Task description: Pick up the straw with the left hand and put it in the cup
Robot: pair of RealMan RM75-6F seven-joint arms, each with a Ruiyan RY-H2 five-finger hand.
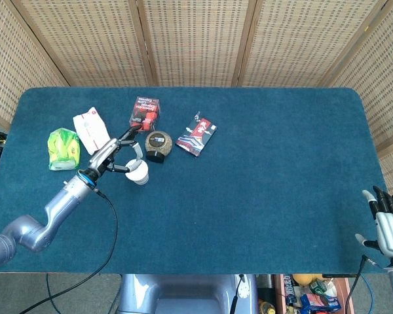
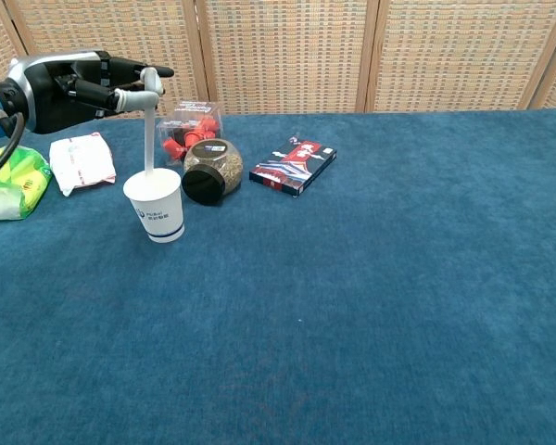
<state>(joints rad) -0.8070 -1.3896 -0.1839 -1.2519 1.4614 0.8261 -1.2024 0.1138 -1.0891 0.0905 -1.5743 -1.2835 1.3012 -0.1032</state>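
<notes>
A white paper cup stands upright on the blue table, left of centre. A white straw rises from inside the cup, its lower end below the rim. My left hand is above and left of the cup and pinches the straw's top end. My right hand rests off the table's front right corner with its fingers spread and nothing in them.
Behind the cup lie a tipped jar with a black lid, a clear box of red pieces and a red and black packet. To the left are a white pouch and a green bag.
</notes>
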